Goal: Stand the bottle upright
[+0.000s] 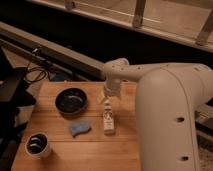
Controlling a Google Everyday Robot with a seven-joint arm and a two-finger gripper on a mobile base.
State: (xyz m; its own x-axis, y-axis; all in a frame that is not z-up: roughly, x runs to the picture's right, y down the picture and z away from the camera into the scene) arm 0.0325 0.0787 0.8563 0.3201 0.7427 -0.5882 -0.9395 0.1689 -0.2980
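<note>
The small white bottle [108,119] with a dark-printed label is on the wooden table [60,155], right of the dark bowl [71,100]. Its narrow cap points up toward the gripper. My gripper [107,101] is at the end of the white arm, directly over the bottle's cap end. Whether the bottle stands fully upright or leans I cannot tell.
A blue curved object [79,128] lies just left of the bottle. A white cup with a dark inside [38,144] stands at the front left. The large white arm body [172,120] covers the table's right side. Dark cables and gear sit beyond the left edge.
</note>
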